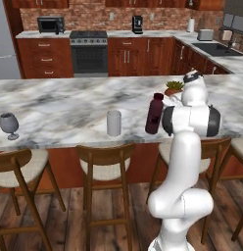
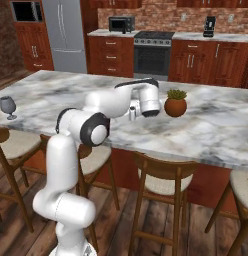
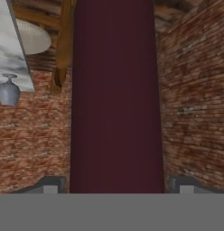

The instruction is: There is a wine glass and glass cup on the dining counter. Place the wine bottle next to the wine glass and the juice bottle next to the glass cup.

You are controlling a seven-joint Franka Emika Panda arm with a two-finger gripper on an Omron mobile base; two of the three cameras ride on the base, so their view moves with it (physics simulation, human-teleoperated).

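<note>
The juice bottle [image 1: 154,113], tall and dark maroon, is held in my gripper at the dining counter [image 1: 60,103], just right of the glass cup [image 1: 113,122], a pale straight tumbler. My gripper [image 3: 116,185] straddles the bottle's body [image 3: 116,90] from the right. Its fingertips [image 3: 50,185] are closed on the bottle's sides, holding it. The wine glass [image 1: 9,125], grey and stemmed, stands far left near the counter's front edge, seen also as the wine glass [image 2: 8,106]. The wine bottle is out of view.
A potted plant [image 2: 175,104] in a round brown pot sits on the counter just behind my hand. Wooden cushioned stools [image 1: 105,164] line the counter's near side. Kitchen cabinets and a stove [image 1: 88,51] stand beyond.
</note>
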